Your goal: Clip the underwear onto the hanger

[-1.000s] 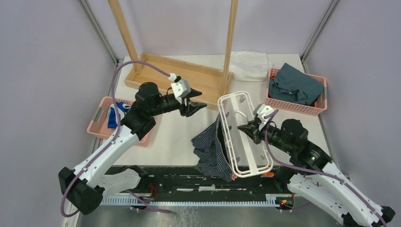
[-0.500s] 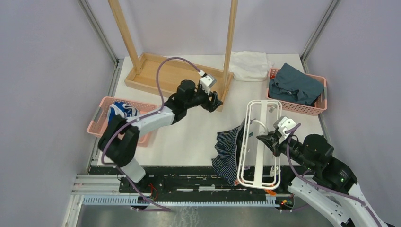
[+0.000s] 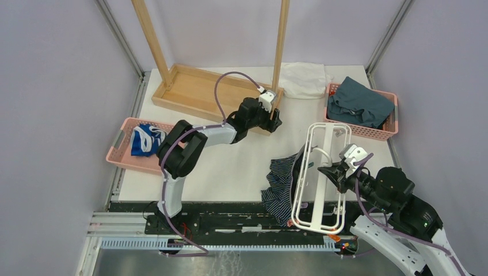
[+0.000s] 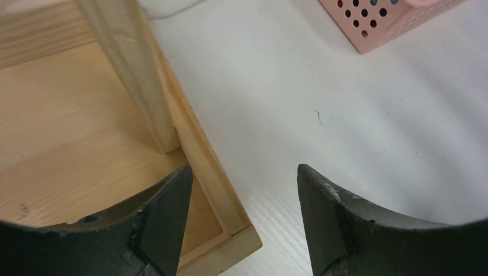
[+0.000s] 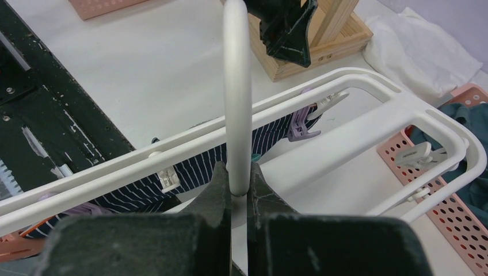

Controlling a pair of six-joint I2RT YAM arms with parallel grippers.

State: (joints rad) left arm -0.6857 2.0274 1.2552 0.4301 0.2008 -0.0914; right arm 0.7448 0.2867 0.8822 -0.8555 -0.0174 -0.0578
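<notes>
The white table (image 3: 230, 167) carries everything. At its far side stands the tall wooden rack (image 3: 195, 95), probably the place where a loaded hanger is meant to hang. The hanger (image 5: 345, 131), a white rectangular drying frame, is held up off the table on the right and tilted. That tilt fits being carried by its hook (image 5: 236, 86) alone, so the frame swings below the grip. The underwear (image 3: 280, 183), navy with thin pinstripes, hangs under the frame's left rail and bunches down toward the table's near edge. It looks pinned there rather than merely draped, since it rides with the raised frame, though I cannot tell how many clips bite it. Pink baskets sit at either side, apart from the work, one with a blue-and-white garment (image 3: 144, 141) and one with a teal cloth (image 3: 359, 103). The right gripper (image 5: 239, 184) is clamped tight on the hook's stem, a hold that keeps the clips and cloth free beneath. The left gripper (image 4: 241, 213) is spread wide with nothing between its fingers. It hovers over the corner of the rack's base beside a post, so it plays no part in holding the hanger. A purple clip (image 5: 302, 123) dangles at the cloth's upper edge.
</notes>
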